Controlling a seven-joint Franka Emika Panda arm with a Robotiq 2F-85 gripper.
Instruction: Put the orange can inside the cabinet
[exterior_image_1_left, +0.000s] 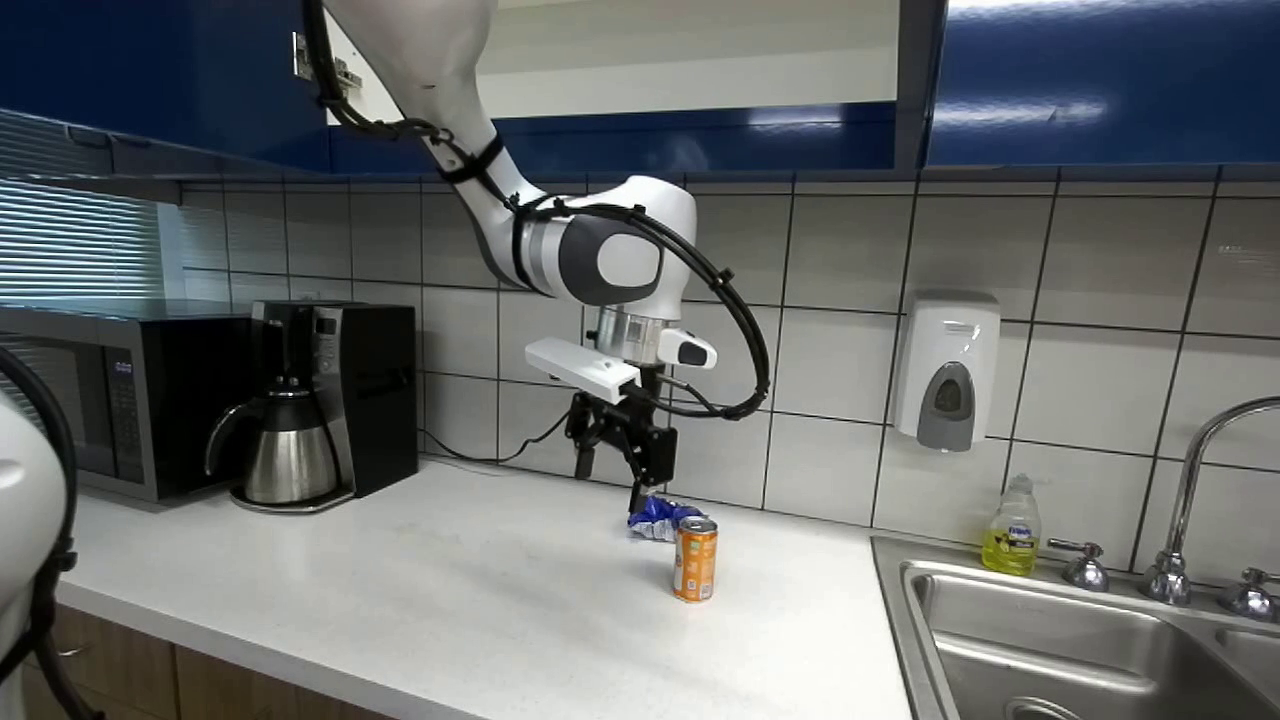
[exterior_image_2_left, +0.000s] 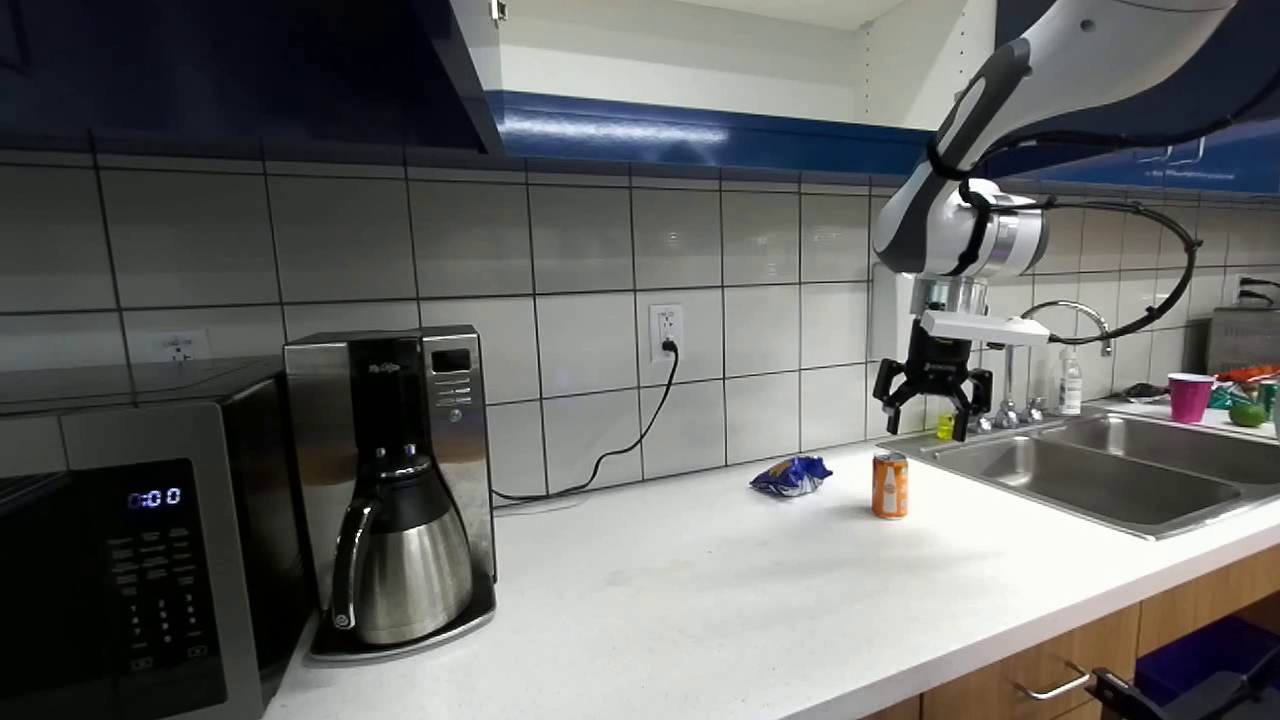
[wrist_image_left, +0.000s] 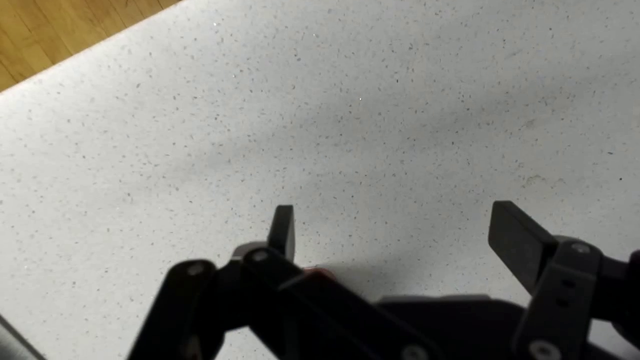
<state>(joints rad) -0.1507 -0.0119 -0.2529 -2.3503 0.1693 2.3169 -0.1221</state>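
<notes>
The orange can (exterior_image_1_left: 695, 560) stands upright on the white counter in both exterior views (exterior_image_2_left: 889, 486). In the wrist view only a thin reddish edge of the can (wrist_image_left: 318, 271) shows behind the left finger linkage; the rest is hidden. My gripper (exterior_image_1_left: 610, 482) points down above the counter, close to the can and higher than it, not touching it. The gripper is open and empty, its fingers wide apart in an exterior view (exterior_image_2_left: 926, 430) and in the wrist view (wrist_image_left: 395, 225). The blue cabinet (exterior_image_1_left: 700, 150) hangs above, open, its pale interior visible in both exterior views (exterior_image_2_left: 640, 130).
A crumpled blue wrapper (exterior_image_2_left: 790, 477) lies near the can. A coffee maker (exterior_image_2_left: 410, 560) and a black microwave (exterior_image_2_left: 150, 580) stand at one end of the counter. A sink (exterior_image_1_left: 1040, 610) with faucet (exterior_image_1_left: 1185, 500) and soap bottle (exterior_image_1_left: 1012, 530) is at the other side. A soap dispenser (exterior_image_1_left: 948, 370) hangs on the wall.
</notes>
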